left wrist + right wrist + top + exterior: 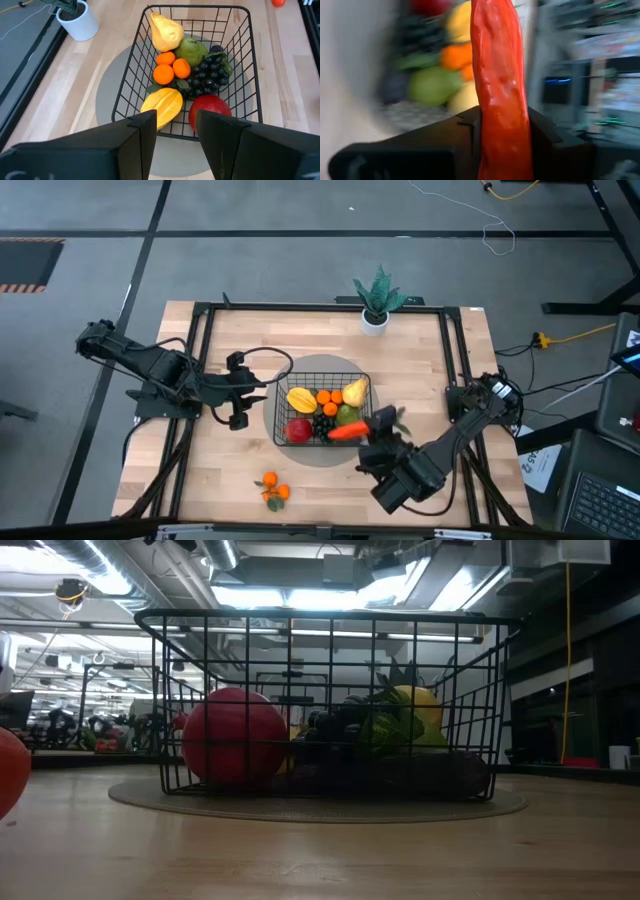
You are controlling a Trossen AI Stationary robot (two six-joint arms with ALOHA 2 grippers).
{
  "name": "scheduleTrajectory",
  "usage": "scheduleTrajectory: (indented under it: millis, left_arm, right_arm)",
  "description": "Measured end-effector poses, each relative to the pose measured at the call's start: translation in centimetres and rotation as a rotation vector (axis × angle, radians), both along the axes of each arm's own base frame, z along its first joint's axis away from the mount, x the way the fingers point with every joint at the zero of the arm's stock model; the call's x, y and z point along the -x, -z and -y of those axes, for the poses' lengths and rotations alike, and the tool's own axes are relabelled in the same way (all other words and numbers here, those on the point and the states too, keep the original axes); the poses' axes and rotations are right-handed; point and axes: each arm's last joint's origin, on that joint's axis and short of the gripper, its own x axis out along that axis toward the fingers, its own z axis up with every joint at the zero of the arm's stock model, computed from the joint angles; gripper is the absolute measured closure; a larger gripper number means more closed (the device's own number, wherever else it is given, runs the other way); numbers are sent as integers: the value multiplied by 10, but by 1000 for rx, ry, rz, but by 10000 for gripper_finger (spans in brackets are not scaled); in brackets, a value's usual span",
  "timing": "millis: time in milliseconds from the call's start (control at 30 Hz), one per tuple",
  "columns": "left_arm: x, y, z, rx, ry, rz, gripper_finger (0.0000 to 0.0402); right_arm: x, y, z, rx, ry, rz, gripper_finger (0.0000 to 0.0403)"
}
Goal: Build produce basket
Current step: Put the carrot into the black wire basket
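The black wire basket (322,412) stands on a round grey mat. It holds a yellow-orange squash (300,398), oranges (326,401), a yellow pear (355,392), a green pear (347,415), black grapes (323,424) and a red apple (298,430). My right gripper (372,430) is shut on an orange-red carrot (346,433) at the basket's near right corner. My left gripper (238,392) is open and empty, just left of the basket; it also shows in the left wrist view (172,135). My right gripper pinches the carrot's sides (502,125) between its two fingers (542,137). The carrot lies along the fingers and sticks out far past their tips toward the basket's fruit. The fingers come from the table's near right. I cannot tell whether the carrot touches the basket.
Three loose oranges with leaves lie near the table's front edge, left of centre; one shows at the low view's left edge (10,775). A green potted plant in a white pot (376,305) stands at the far edge. Black frame rails run along the table's sides.
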Motion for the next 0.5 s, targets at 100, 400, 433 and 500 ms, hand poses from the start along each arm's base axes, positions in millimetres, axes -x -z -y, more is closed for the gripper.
scheduleTrajectory:
  millis: [100,400,433,500]
  left_arm:
    - [0,0,0,0,0,0,277]
    - [1,1,0,-5,0,-10,277]
    - [1,1,0,-5,0,-11,277]
    - [1,1,0,-5,0,-10,277]
  right_arm:
    - [-4,-4,6,151,-15,81,310]
    - [-16,-16,26,471,-42,180,310]
    - [-16,-21,30,494,-35,192,310]
    - [-15,-31,41,520,-6,232,310]
